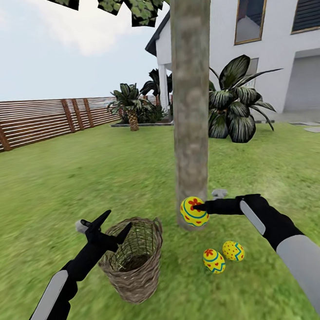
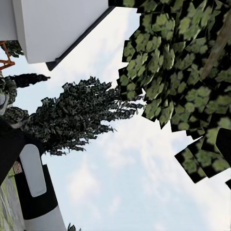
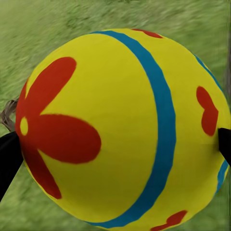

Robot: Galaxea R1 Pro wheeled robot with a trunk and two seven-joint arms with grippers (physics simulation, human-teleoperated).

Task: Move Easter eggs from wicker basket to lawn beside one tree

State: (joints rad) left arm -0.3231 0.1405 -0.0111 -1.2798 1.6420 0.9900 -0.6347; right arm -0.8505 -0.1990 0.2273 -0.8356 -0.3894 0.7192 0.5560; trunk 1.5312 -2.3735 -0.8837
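Note:
My right gripper [image 1: 198,206] is shut on a yellow Easter egg [image 1: 193,212] with a red flower and blue bands, held in the air right in front of the base of the grey-beige tree [image 1: 191,103]. That egg [image 3: 120,130] looms large in the right wrist view, with a dark fingertip [image 3: 8,154] at either side. Two more eggs lie on the lawn [image 1: 60,189] near the trunk, one [image 1: 214,261] beside the other [image 1: 233,251]. The wicker basket [image 1: 135,260] stands upright to their left and looks empty. My left gripper [image 1: 113,222] hovers open over the basket's rim.
A brown slat fence [image 1: 34,120] runs along the far left. Palm-like plants [image 1: 235,101] and a white house [image 1: 265,37] stand behind the tree. Open grass stretches left and in front of the basket. The left wrist view faces sky and tree foliage [image 2: 178,62].

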